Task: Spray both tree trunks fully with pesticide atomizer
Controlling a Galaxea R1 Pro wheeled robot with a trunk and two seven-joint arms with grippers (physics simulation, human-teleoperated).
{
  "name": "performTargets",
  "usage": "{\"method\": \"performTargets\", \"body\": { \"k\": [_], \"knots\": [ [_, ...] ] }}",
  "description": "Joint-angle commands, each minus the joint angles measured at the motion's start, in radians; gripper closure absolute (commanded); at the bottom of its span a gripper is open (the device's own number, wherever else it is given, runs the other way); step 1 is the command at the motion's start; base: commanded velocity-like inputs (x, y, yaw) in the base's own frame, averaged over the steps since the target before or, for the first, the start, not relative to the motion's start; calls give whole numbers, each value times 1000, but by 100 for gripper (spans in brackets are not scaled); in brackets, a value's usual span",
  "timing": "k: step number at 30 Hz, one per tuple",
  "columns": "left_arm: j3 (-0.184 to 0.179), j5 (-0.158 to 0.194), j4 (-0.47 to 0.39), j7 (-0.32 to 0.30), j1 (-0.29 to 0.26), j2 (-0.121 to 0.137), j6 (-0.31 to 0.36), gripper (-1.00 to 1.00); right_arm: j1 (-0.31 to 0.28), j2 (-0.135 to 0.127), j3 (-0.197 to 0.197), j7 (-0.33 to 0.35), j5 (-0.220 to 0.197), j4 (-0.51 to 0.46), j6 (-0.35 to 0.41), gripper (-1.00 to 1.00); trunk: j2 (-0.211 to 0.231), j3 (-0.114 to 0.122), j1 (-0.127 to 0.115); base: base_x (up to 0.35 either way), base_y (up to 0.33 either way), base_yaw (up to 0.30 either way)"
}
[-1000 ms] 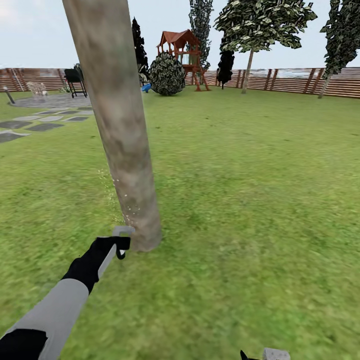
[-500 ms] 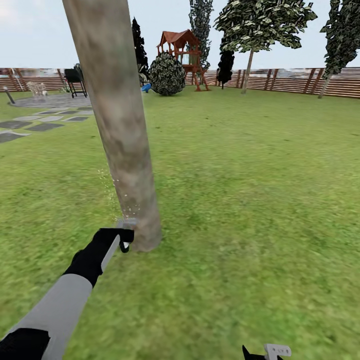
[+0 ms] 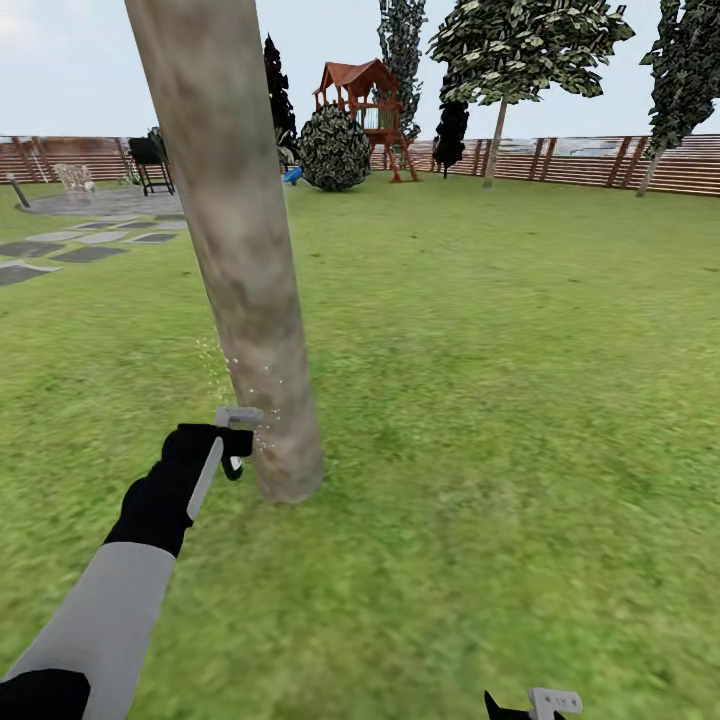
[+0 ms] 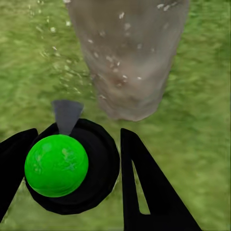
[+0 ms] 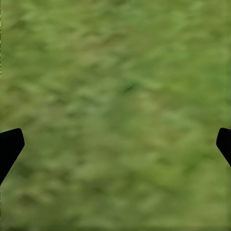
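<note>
Left gripper [image 4: 72, 163]: fingers [image 4: 144, 187] sat dark on either side of the pesticide atomizer [image 4: 72, 166], pinching its black body; a green ball-like cap faced the wrist camera and a grey cone pointed out from between the fingers toward the trunk. In the head view the left gripper [image 3: 222, 440] held the atomizer [image 3: 235, 425] with its pale nozzle head just beside the tree trunk [image 3: 235, 250], low down, a little above the base.

Ahead of the fingers: pale specks hung in the air between nozzle and bark and dotted the lower trunk [image 4: 130, 53], so spraying appeared to be under way on this tree. The specks showed only on the lower stretch; the upper trunk looked clean. Judgement: coverage partial at best, and the nozzle would need to work upward and around.

Right gripper [image 5: 115, 144]: fingers [image 5: 9, 144] spread wide, nothing between them, grass floor [image 5: 115, 96] beyond. In the head view its tip [image 3: 545, 703] showed at the frame's lower edge.

Further out: lawn, stepping stones [image 3: 90, 245], slatted fence [image 3: 600, 160], play tower [image 3: 365, 110]. A second pale-trunked tree [image 3: 497, 130] stood far off by the fence; if it is the other target, no spray showed there. Pickup done; most of the task left.
</note>
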Motion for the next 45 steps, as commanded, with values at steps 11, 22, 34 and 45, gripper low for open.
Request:
{"method": "performTargets", "body": {
  "k": [11,22,34,45],
  "knots": [
    [2,-21,-111,0,-63,-23,116,100,0,0,0,0,0,0,0,-100,0,0,0,0,0,0],
    [1,-18,-92,2,-87,-16,108,100,0,0,0,0,0,0,0,-100,0,0,0,0,0,0],
    [16,16,483,184,29,-26,-486,100,0,-9,0,1,0,-4,-1,-100,0,0,0,0,0,0],
    [10,96,716,40,41,-9,-650,100,0,-40,0,0,-1,-5,-2,-100,0,0,0,3,-2,0]
  ]
}}
